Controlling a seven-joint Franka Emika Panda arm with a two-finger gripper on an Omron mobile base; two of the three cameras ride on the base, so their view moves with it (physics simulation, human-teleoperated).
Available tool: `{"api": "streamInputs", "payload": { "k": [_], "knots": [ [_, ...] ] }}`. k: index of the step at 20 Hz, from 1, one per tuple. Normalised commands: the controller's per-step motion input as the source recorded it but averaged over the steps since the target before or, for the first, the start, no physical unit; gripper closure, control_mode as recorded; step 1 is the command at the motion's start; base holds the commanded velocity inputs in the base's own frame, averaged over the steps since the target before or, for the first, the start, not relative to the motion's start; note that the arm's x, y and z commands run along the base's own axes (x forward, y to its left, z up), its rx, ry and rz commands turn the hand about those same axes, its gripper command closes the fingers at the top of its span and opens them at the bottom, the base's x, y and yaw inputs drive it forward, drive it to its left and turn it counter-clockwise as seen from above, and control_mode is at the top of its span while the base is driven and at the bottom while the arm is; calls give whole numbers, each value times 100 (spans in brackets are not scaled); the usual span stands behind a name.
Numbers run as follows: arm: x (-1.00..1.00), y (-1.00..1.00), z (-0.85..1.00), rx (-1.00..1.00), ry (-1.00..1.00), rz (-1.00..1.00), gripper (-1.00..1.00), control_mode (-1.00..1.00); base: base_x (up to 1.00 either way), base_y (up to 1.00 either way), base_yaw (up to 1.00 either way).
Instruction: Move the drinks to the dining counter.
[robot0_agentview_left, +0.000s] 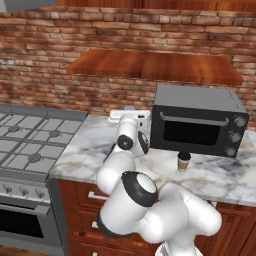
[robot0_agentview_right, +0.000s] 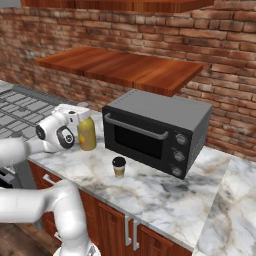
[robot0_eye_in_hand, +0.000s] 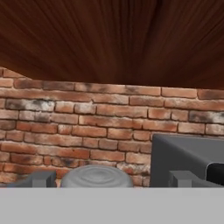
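Note:
A tall mustard-yellow bottle (robot0_agentview_right: 87, 134) with a grey cap (robot0_eye_in_hand: 96, 176) stands on the marble worktop (robot0_agentview_right: 150, 195), left of the black toaster oven (robot0_agentview_right: 155, 131). My gripper (robot0_eye_in_hand: 111, 179) is open at cap height, one fingertip (robot0_eye_in_hand: 40, 179) to each side of the cap with a gap on both sides. In the right base view the gripper (robot0_agentview_right: 80, 115) sits at the bottle's top. A small tan paper cup (robot0_agentview_right: 119, 167) with a black lid stands in front of the oven, also in the left base view as the cup (robot0_agentview_left: 184, 161). The dining counter is out of view.
The toaster oven (robot0_agentview_left: 197, 120) stands close to the right of the bottle. A wooden shelf (robot0_agentview_left: 155, 65) hangs on the brick wall above. A grey stove (robot0_agentview_left: 30, 145) adjoins the worktop (robot0_agentview_left: 85, 155) on the left. Wood cabinets run below.

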Motion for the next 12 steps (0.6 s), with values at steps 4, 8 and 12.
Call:
{"api": "streamInputs", "payload": {
  "k": [4,8,12],
  "knots": [
    [22,0,-21,0,2,0,-100,-100,0,0,0],
    [26,3,-39,0,6,0,-100,-100,0,0,0],
    [23,45,-44,0,1,0,-100,-100,0,0,0]
  ]
}}
